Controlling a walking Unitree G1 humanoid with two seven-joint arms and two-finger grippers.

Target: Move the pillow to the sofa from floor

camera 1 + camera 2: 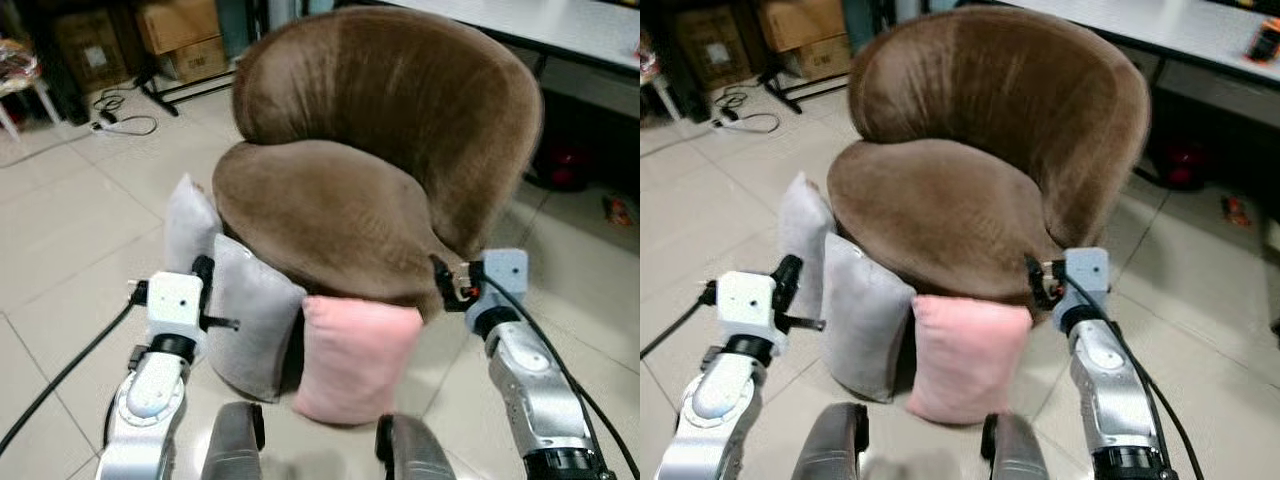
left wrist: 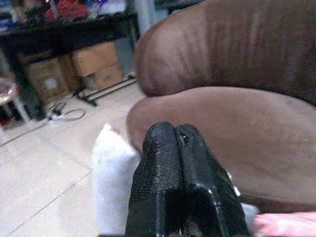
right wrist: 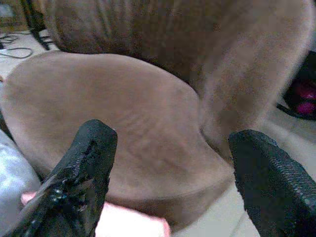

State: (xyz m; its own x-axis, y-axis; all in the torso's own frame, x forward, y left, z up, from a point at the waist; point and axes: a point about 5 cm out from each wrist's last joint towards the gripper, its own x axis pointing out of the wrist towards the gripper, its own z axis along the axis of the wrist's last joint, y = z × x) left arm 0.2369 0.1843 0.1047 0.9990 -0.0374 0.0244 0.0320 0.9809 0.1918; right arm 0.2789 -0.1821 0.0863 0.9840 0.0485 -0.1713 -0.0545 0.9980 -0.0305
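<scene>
Pink pillow (image 1: 355,358) (on floor) leans against sofa (image 1: 330,210) between both grippers.

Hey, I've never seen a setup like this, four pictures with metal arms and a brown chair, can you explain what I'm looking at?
This is a walking humanoid robot with two silver arms. The two wide pictures come from cameras on its head, looking down. The other two come from cameras on its wrists, looking along each gripper's black fingers. Before it stands a round brown velvet sofa chair. Leaning against its base on the tiled floor are a pink square pillow and two grey pillows. The left gripper is closed and the right gripper is open. Neither holds anything.
</scene>
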